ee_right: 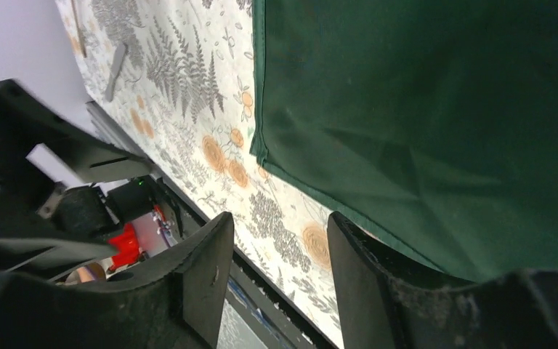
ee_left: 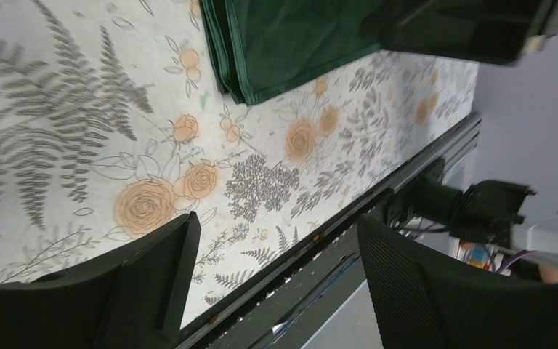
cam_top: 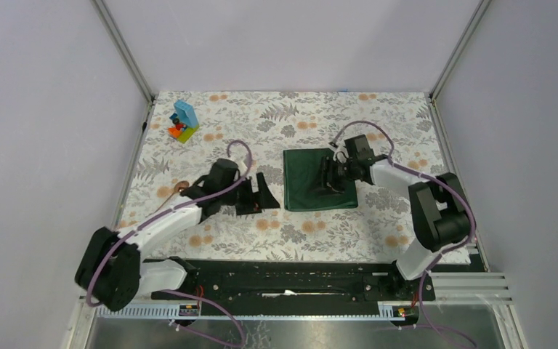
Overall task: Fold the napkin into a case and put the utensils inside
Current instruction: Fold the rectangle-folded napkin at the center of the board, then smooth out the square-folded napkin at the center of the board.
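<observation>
Top external view has the napkin (cam_top: pixel 301 182) folded to a rough square, flat on the floral covering (cam_top: pixel 298 116), right of centre. From the left wrist, several layers show stacked at its near left corner. The right gripper (cam_top: pixel 328 177) hangs over the napkin's right half, jaws apart with nothing between them. Through that gap the right wrist view shows the napkin's hem and the covering. Whether the fingers touch the cloth I cannot tell. The left gripper (cam_top: pixel 256 195) is raised over the covering just left of the napkin, clear of it, jaws wide and empty. A block stack (cam_top: pixel 183 121) stands near the far left corner, well apart.
</observation>
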`<state>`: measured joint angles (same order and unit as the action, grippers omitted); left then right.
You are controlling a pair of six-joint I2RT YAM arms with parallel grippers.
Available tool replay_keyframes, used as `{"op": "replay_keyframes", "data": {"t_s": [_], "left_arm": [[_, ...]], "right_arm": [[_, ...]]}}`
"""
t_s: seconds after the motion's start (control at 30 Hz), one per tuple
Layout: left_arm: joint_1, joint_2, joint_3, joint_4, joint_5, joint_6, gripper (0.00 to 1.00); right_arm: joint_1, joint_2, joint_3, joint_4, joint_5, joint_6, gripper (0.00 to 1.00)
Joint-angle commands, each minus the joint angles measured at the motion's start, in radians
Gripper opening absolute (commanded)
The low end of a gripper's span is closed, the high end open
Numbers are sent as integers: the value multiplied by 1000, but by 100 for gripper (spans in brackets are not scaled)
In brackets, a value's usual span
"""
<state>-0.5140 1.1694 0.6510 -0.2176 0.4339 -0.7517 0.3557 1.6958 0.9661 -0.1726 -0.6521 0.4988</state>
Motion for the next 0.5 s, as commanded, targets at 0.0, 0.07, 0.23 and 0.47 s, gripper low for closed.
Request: {"op": "replay_keyframes", "data": {"t_s": [0.0, 0.07, 0.23, 0.47], "left_arm": [[-74, 108, 73, 139, 11, -14, 82], [-89, 164, 90, 207, 35, -43, 81], [-119, 358, 159, 400, 128, -131, 73], [-150, 595, 290, 438, 145, -134, 57]], "right_arm": [[-78, -108, -68, 109, -117, -32, 59], [-126, -128, -110, 125, -173, -50, 65], [-233, -180, -168, 128, -240, -79, 73], [-350, -194, -215, 150, -246, -69, 99]]}}
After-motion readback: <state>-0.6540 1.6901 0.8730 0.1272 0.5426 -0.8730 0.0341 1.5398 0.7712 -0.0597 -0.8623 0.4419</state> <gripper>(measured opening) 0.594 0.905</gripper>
